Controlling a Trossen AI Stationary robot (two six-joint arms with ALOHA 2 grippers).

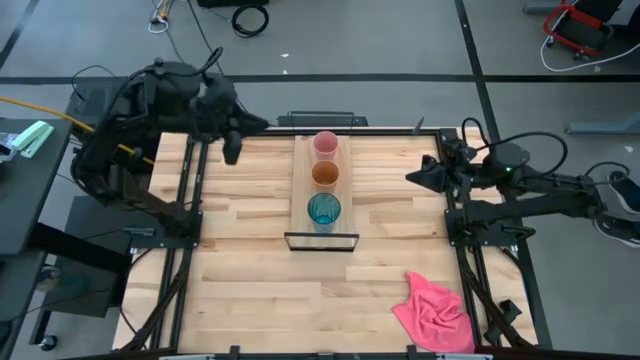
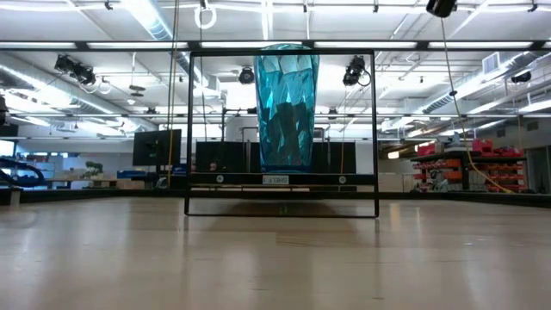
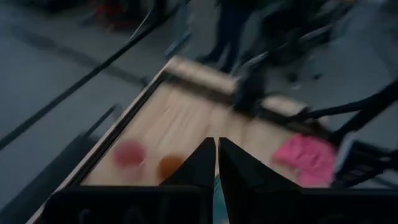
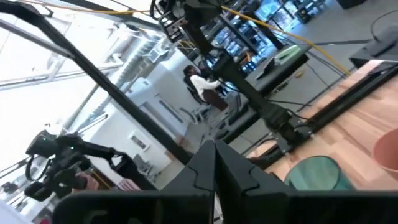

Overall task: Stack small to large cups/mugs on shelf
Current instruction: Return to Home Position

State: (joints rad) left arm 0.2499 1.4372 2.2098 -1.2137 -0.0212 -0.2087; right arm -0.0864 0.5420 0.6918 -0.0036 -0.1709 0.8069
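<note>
Three tumblers stand upright in a row on the light-wood shelf [image 1: 321, 190]: the pale pink one [image 1: 325, 144] farthest, the orange-tan one [image 1: 325, 174] in the middle, the teal-blue one [image 1: 323, 210] nearest the black frame end. In the low view the teal tumbler [image 2: 287, 108] stands on the shelf [image 2: 281, 178] inside the frame. My left gripper [image 1: 232, 152] hangs shut over the table's far left part, clear of the cups; its wrist view shows the shut gripper [image 3: 217, 155] to the right of the pink tumbler [image 3: 129, 153] and orange one [image 3: 170, 165]. My right gripper [image 1: 412, 177] is shut near the right edge, also in its wrist view [image 4: 214, 163].
A crumpled pink cloth [image 1: 435, 312] lies at the table's near right corner. Black frame rails [image 1: 185, 210] run along both table sides. Bare wood lies left, right and in front of the shelf. A person [image 4: 202, 87] sits in the room beyond.
</note>
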